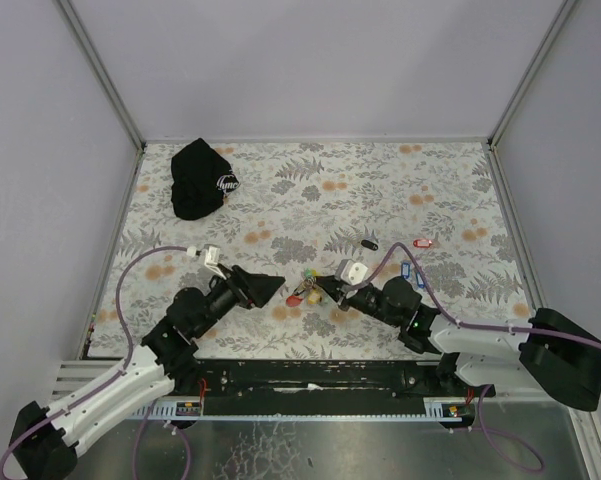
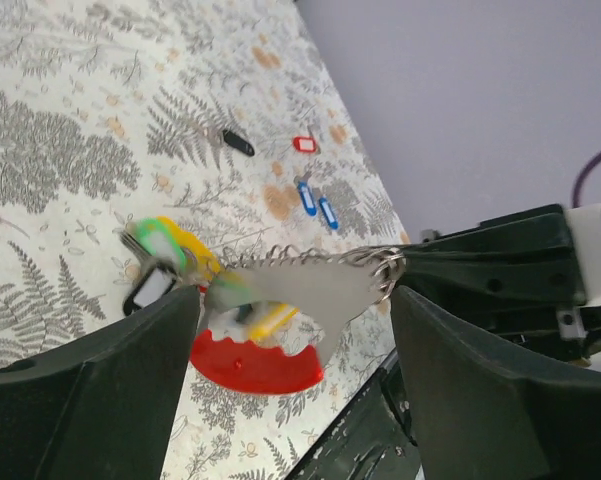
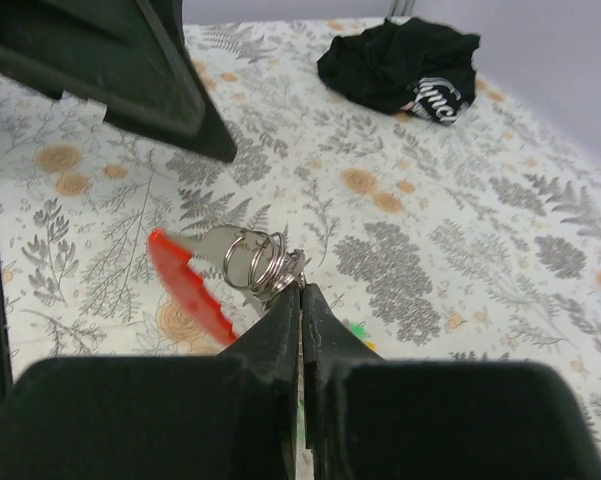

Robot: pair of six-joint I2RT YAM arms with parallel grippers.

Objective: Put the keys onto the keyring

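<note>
keyring held up mid-surface, pinched in the clamped right gripper. green and yellow keys look threaded already. black key, red key and blue keys lie loose on the surface. left gripper gapes wide just short of the bunch.

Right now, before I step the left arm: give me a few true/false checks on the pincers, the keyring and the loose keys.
1. The right pincer is shut on the keyring. True.
2. The left pincer grips the red piece. False: its jaws stand wide apart and hold nothing.
3. Every key is on the ring. False: a black-tagged key, a red-tagged key and two blue-tagged keys lie loose, off the ring.
4. The black cap lies at the far left, apart from both arms. True.
</note>
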